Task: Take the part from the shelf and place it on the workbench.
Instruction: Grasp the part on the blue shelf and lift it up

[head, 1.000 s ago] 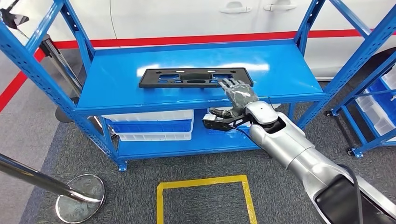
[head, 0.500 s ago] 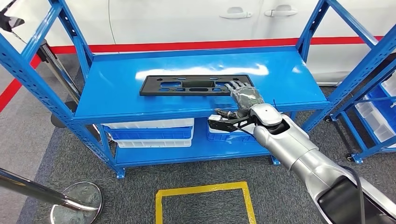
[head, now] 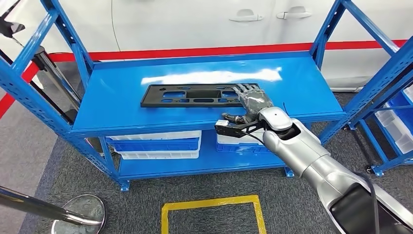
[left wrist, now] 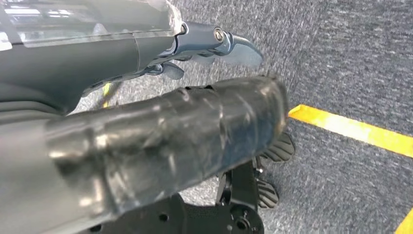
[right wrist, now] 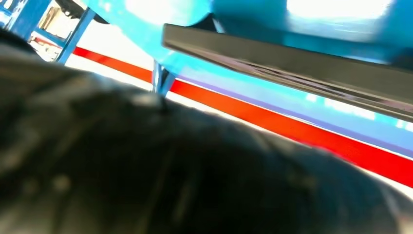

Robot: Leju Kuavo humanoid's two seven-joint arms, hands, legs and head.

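My right hand (head: 252, 101) lies flat on the right end of the black licence plate bracket (head: 195, 94), fingers spread on top, nothing gripped yet; the bracket sits on the blue shelf (head: 122, 105). Looks like thin, stiff, light plastic, slippery on painted steel, so I'd pinch that right edge through a cut-out

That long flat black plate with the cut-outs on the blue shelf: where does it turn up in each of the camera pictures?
Head view: the black plate lies flat mid-shelf; the right hand rests on its right end.
Left wrist view: not in it; this camera looks down at grey carpet beside the left hand.
Right wrist view: the plate shows as a dark edge-on slab across the upper part.
Shared landmark: the red stripe behind the blue shelf.
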